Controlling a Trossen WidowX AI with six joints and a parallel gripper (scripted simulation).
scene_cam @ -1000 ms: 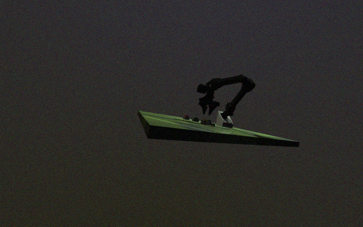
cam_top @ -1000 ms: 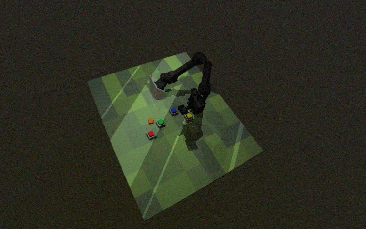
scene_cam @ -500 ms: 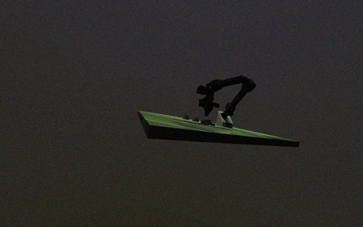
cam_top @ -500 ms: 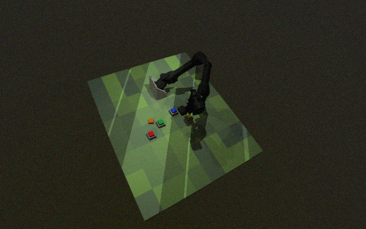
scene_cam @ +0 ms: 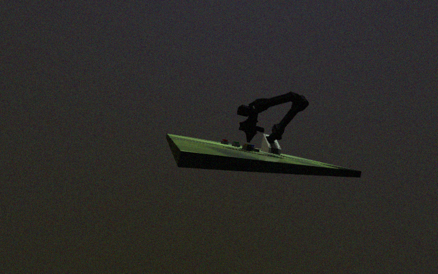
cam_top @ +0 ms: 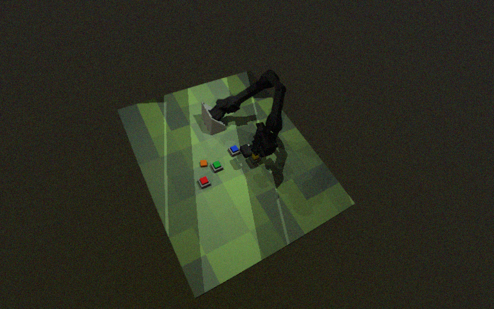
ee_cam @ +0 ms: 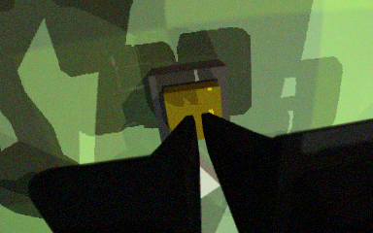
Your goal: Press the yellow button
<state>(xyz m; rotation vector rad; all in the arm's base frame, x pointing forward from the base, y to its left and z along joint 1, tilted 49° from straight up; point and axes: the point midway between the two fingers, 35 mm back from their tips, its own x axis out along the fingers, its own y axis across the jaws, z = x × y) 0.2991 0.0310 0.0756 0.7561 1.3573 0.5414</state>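
The yellow button [cam_top: 255, 156] [scene_cam: 247, 146] [ee_cam: 194, 99] sits in a dark square housing, in shadow under the arm. My gripper [scene_cam: 248, 141] [ee_cam: 197, 122] is shut, with a thin slit between its fingers and nothing held. It points down just above the yellow button. In the wrist view its fingertips overlap the near part of the yellow cap. Whether they touch it is hard to tell. In the top view the fingertips are largely hidden by the gripper body.
The blue button [cam_top: 234, 149] is close by on the left, then the green button [cam_top: 217, 165] and the red button [cam_top: 204, 180]. An orange block [cam_top: 203, 163] lies beside the green one. A white block [ee_cam: 209, 184] shows through the finger slit. A grey panel [cam_top: 211, 125] stands by the arm base.
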